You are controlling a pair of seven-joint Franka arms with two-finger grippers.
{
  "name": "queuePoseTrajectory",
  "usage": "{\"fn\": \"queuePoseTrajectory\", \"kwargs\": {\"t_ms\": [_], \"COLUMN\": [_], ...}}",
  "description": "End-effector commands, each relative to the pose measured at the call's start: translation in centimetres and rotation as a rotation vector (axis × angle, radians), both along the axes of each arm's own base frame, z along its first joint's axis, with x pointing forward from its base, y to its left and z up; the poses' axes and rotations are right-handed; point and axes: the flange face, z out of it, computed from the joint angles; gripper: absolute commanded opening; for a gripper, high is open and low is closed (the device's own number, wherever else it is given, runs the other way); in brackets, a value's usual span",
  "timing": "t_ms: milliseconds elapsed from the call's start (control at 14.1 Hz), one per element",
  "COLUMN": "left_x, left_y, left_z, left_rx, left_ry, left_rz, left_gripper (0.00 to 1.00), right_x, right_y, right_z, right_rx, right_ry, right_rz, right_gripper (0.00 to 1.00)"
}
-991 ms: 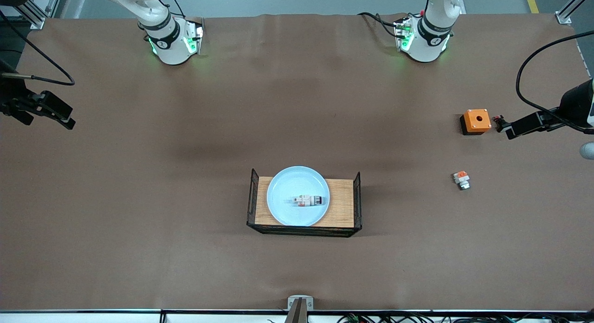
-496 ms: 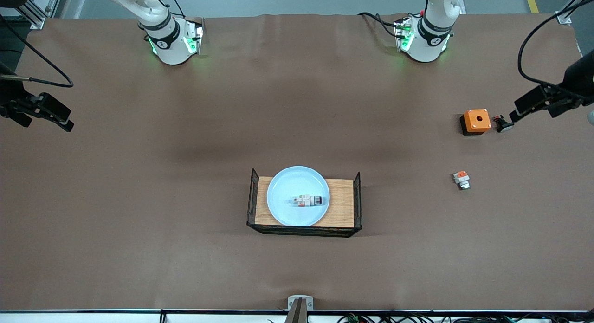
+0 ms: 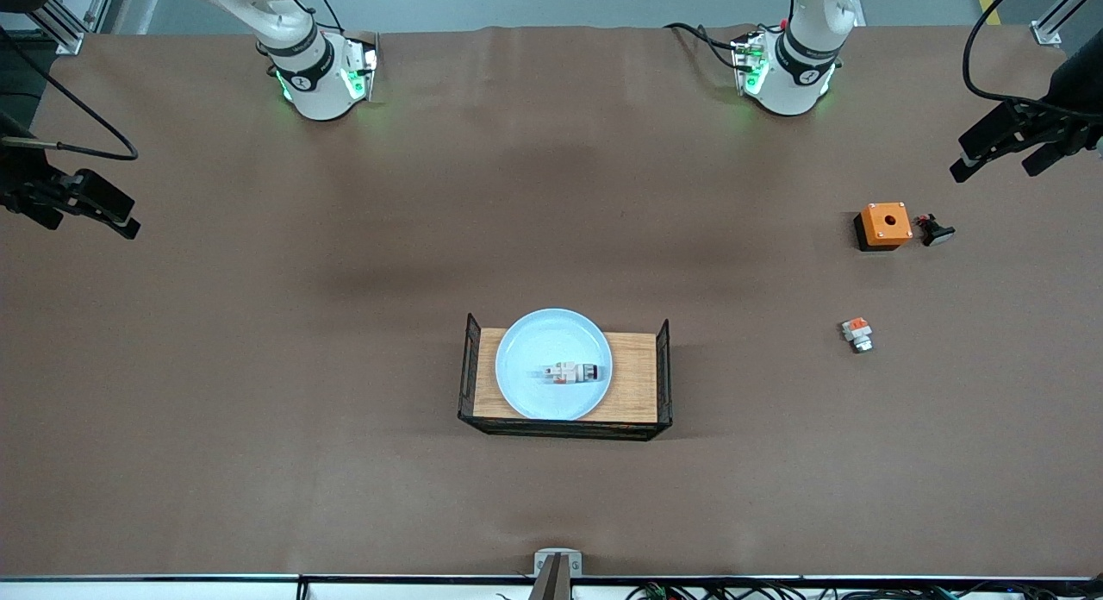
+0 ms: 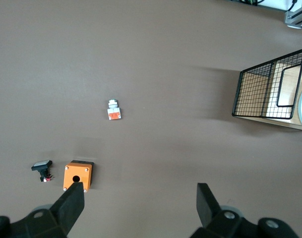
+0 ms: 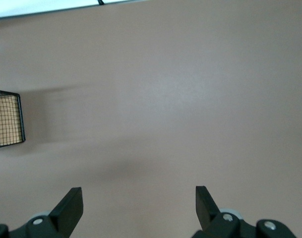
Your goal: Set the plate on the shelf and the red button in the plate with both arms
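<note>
The pale blue plate (image 3: 553,363) lies on the wooden tray (image 3: 633,376) with black wire ends at the table's middle. The red button (image 3: 573,372) lies in the plate. My left gripper (image 3: 963,165) is open and empty, up in the air at the left arm's end of the table, over the mat near the orange box (image 3: 884,225). In the left wrist view its fingers (image 4: 71,206) stand wide apart. My right gripper (image 3: 125,225) is open and empty, up over the mat at the right arm's end; its fingers (image 5: 69,206) stand wide apart.
An orange square box with a round hole (image 4: 77,175) stands toward the left arm's end, with a small black part (image 3: 935,230) beside it. A stubby white piece with an orange-red top (image 3: 856,334) lies nearer the front camera. A wire end of the tray (image 4: 270,84) shows in the left wrist view.
My left gripper has drawn up and away from the small black part beside the orange box, toward the robots' bases. The right gripper has barely moved.
</note>
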Motion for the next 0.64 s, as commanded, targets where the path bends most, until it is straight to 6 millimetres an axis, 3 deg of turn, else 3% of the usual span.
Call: {"fn": "queuePoseTrajectory", "kwargs": {"t_ms": [0, 71, 566], "left_x": [0.0, 0.2, 1.5], "left_y": [0.3, 0.3, 0.8], "left_z": [1.1, 1.6, -0.2], "left_rx": [-0.009, -0.01, -0.002], "left_ry": [-0.022, -0.033, 0.002], "left_rz": [-0.016, -0.008, 0.011], "left_gripper": [1.0, 1.0, 1.0], "right_x": [-0.5, -0.6, -0.6], "right_y": [-0.2, -0.2, -0.2], "right_z": [0.6, 0.5, 0.5], "right_rx": [-0.001, -0.001, -0.001], "right_ry": [0.032, 0.044, 0.046], "right_rz": [-0.015, -0.016, -0.016], "right_gripper": [1.0, 1.0, 1.0]}}
